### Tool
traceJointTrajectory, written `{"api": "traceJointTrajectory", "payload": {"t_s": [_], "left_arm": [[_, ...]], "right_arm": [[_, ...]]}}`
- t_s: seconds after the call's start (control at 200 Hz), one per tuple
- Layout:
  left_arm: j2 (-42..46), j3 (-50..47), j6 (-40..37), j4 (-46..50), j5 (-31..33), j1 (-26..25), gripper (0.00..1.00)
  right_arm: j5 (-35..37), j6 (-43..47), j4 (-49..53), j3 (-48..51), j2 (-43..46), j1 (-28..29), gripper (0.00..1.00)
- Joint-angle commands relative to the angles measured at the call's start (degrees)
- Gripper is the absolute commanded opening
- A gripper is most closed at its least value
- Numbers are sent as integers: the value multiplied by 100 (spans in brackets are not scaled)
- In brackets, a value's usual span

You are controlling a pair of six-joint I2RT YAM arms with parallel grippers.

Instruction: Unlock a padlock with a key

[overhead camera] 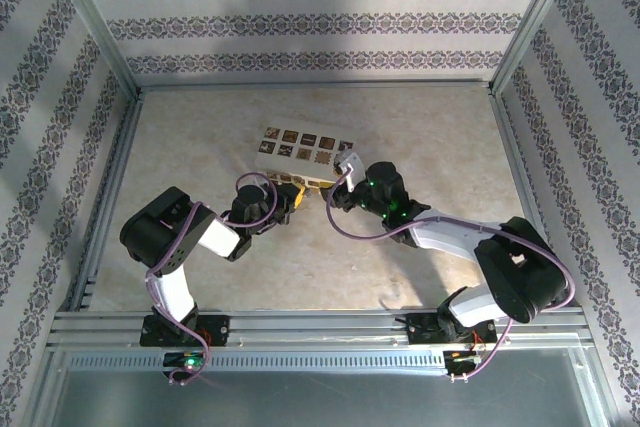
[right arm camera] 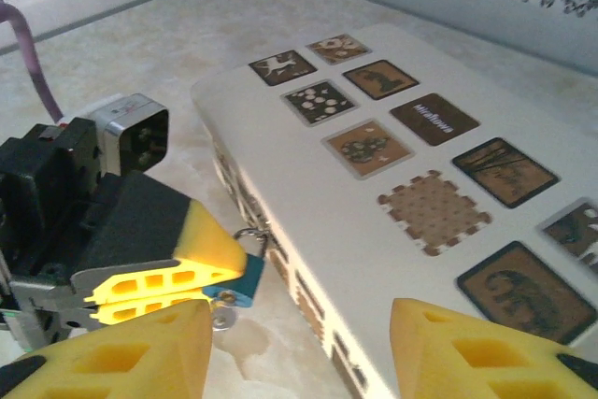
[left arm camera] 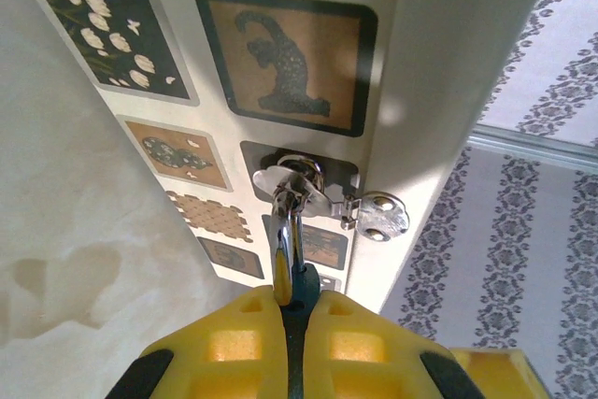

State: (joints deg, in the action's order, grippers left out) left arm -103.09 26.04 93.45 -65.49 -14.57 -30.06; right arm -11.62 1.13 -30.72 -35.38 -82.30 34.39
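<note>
A small blue padlock (right arm camera: 240, 274) hangs by its steel shackle (left arm camera: 287, 217) from a metal hasp (left arm camera: 372, 213) on the side of a white box (right arm camera: 308, 161) covered with picture tiles. My left gripper (left arm camera: 292, 304) is shut on the padlock body (left arm camera: 306, 279), its yellow fingers (right arm camera: 182, 259) pinching it from both sides. A small silver piece, apparently the key (right arm camera: 220, 320), sticks out below the padlock's underside. My right gripper (right arm camera: 299, 352) stands open just in front of the padlock, with nothing between its yellow pads. From above, the two grippers (overhead camera: 290, 201) (overhead camera: 335, 193) meet at the box's near edge.
The white box (overhead camera: 300, 147) lies in the middle of the beige table. Patterned walls with an aluminium frame (overhead camera: 95, 197) close the table in on three sides. A purple cable (overhead camera: 345, 232) loops from the right arm over the table.
</note>
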Motion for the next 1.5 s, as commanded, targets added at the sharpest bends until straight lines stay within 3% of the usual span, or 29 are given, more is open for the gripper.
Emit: {"api": "traceJointTrajectory", "payload": {"t_s": [0.0,0.285,0.425,0.63,0.994,1.144,1.239,1.379,1.494], "left_arm": [[293,-55,-404,78,-72,-70,0],[434,-4,-950,902,-143,-66,1],[352,-21,-1055,944,-100,-64,17],[312,-55,-1204,857,7,-45,32],[608,-229,-1408,1056,116,75,36],[1288,-155,-1923,2017,188,162,38],[1986,70,-2523,3176,368,227,41],[3043,820,-3830,5651,1114,242,49],[3617,1179,-4543,6627,1792,290,57]], "right_arm": [[107,316,214,57,152,-88,54],[142,244,321,75,163,-132,56],[151,213,339,75,156,-152,56],[133,160,346,101,162,-179,56],[118,128,413,135,261,-220,55],[50,-130,619,84,415,-325,56],[12,-406,765,57,525,-426,58],[-49,-851,960,39,677,-635,64],[-146,-1191,980,83,784,-812,70]]}}
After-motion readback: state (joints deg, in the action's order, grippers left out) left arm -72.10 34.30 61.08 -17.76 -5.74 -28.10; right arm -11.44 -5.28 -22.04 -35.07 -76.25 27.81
